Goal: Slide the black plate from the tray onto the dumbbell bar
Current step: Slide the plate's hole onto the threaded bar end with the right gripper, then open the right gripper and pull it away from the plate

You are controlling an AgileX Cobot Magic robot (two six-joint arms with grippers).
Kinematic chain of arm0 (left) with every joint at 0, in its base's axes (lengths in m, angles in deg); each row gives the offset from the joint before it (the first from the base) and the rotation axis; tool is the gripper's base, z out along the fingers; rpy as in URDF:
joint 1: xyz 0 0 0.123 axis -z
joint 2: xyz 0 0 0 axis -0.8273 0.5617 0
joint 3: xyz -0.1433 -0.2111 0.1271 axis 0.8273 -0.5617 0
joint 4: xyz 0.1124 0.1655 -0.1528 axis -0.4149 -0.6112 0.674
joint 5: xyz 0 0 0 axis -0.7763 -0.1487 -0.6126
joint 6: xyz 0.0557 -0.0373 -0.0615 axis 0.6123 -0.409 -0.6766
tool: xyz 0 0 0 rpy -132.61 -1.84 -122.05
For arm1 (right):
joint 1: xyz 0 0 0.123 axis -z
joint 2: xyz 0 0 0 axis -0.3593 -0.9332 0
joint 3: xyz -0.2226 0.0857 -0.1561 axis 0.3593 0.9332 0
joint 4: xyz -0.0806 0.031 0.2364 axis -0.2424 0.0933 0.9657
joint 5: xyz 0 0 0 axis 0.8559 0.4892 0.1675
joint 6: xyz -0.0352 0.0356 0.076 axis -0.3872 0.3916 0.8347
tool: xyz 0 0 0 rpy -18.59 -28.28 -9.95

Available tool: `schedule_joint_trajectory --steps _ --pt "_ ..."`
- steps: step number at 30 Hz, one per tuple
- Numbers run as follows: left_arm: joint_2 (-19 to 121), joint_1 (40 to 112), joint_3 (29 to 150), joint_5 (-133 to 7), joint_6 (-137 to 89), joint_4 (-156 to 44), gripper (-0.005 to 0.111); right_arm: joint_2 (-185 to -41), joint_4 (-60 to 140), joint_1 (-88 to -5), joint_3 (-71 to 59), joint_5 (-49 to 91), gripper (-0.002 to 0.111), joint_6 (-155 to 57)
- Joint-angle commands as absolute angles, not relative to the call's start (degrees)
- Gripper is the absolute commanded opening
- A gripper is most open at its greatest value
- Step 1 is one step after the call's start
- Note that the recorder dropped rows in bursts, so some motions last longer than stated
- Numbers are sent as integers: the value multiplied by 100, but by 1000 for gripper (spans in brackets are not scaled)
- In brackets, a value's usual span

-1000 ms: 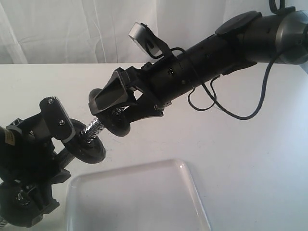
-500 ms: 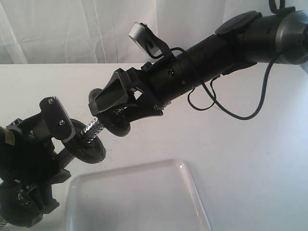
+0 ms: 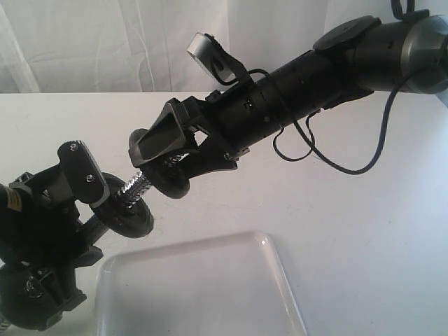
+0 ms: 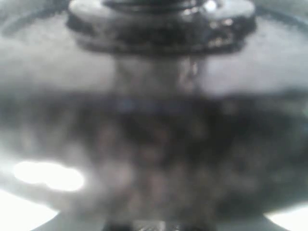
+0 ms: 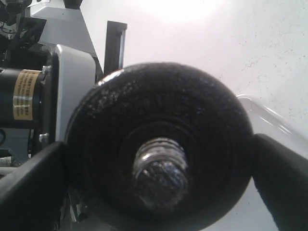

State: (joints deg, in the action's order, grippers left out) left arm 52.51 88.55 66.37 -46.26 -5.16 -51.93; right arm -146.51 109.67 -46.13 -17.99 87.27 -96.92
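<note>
My right gripper (image 3: 170, 164) is shut on the black plate (image 3: 175, 185), holding it by its rim in the air left of centre. In the right wrist view the black plate (image 5: 159, 144) sits between my two fingers (image 5: 29, 187), and the threaded end of the dumbbell bar (image 5: 160, 172) pokes through its central hole. The dumbbell bar (image 3: 136, 187) slants up from lower left, gripped by my left gripper (image 3: 82, 217). Another black disc (image 3: 129, 215) sits on the bar just behind the thread. The left wrist view is a dark blur of metal. The white tray (image 3: 203, 287) lies below.
A third black disc (image 3: 31, 297) sits at the bar's lower end, near the bottom-left corner. The right arm (image 3: 329, 59) with its looping cable (image 3: 364, 164) stretches in from the upper right over the white table (image 3: 364, 231). A white curtain hangs behind.
</note>
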Motion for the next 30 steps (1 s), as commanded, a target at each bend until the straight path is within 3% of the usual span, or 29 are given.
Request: schedule_joint_trajectory --steps 1,13,30 --pt "4996 8851 6851 -5273 -575 -5059 0 -14574 11517 -4633 -1917 9050 87 -9581" --pt "4996 8851 6851 -5285 -575 -5059 0 -14574 11493 -4633 -1917 9050 100 -9308" --pt "4996 8851 6851 -5356 -530 -5059 0 -14563 11539 -4354 -1917 9050 100 -9807"
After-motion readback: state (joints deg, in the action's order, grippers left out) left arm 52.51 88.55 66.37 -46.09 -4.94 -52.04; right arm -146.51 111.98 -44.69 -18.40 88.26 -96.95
